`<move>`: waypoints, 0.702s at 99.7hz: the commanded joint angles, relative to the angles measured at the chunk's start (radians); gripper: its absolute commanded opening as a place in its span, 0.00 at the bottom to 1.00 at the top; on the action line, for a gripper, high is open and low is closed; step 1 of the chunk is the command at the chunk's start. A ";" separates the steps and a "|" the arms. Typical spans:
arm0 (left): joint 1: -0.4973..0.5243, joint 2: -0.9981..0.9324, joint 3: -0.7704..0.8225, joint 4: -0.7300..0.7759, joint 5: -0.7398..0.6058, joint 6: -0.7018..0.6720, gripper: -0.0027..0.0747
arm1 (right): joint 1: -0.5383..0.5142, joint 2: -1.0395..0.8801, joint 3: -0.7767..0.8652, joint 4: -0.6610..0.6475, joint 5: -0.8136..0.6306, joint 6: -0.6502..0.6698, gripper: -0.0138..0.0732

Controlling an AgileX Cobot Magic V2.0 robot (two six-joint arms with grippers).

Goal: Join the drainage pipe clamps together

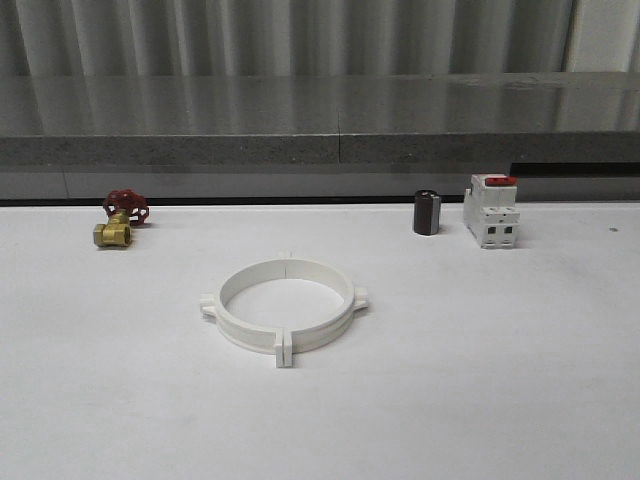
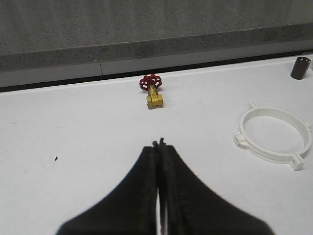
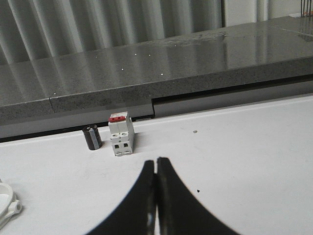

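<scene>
Pipe clamps: drainage pipe clamps (image 1: pixel 286 305), two white half-rings, joined into one wide ring; flat on the white worktop (image 1: pixel 480 380), near the middle; end flanges pressed together at the near side, small tabs sticking out left and right; seen also from the left wrist (image 2: pixel 273 136); a small edge of it seen from the right wrist (image 3: pixel 7 206).

Left end effector: left end effector (image 2: pixel 159 143) closed tight, black fingers touching; nothing held; above bare worktop, well apart from the ring.

Right end effector: right end effector (image 3: pixel 156 160) closed tight too; nothing held; above bare worktop, well apart from the ring.

Valve: brass valve (image 1: pixel 120 220) with a red wheel; far left, by the back edge.

Black cylinder: small dark cylinder (image 1: pixel 427 212); standing up, far right of the ring.

Breaker: white breaker (image 1: pixel 490 211) with a red top; just beside the cylinder, on its right.

Back: grey ledge (image 1: pixel 320 120) behind the worktop.
</scene>
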 commanded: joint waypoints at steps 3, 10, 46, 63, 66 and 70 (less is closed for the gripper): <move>0.003 0.009 -0.028 -0.011 -0.077 0.001 0.01 | 0.001 -0.022 -0.016 -0.008 -0.084 -0.008 0.02; 0.003 0.009 -0.028 -0.011 -0.077 0.001 0.01 | 0.001 -0.022 -0.016 -0.008 -0.084 -0.008 0.02; 0.003 0.009 -0.028 -0.011 -0.077 0.001 0.01 | 0.001 -0.022 -0.016 -0.008 -0.084 -0.008 0.02; 0.003 0.009 -0.019 -0.011 -0.125 0.001 0.01 | 0.001 -0.022 -0.016 -0.008 -0.084 -0.008 0.02; 0.003 0.009 -0.017 -0.011 -0.141 0.001 0.01 | 0.001 -0.022 -0.016 -0.008 -0.084 -0.008 0.02; 0.003 0.005 -0.010 -0.019 -0.160 0.001 0.01 | 0.001 -0.022 -0.016 -0.008 -0.084 -0.008 0.02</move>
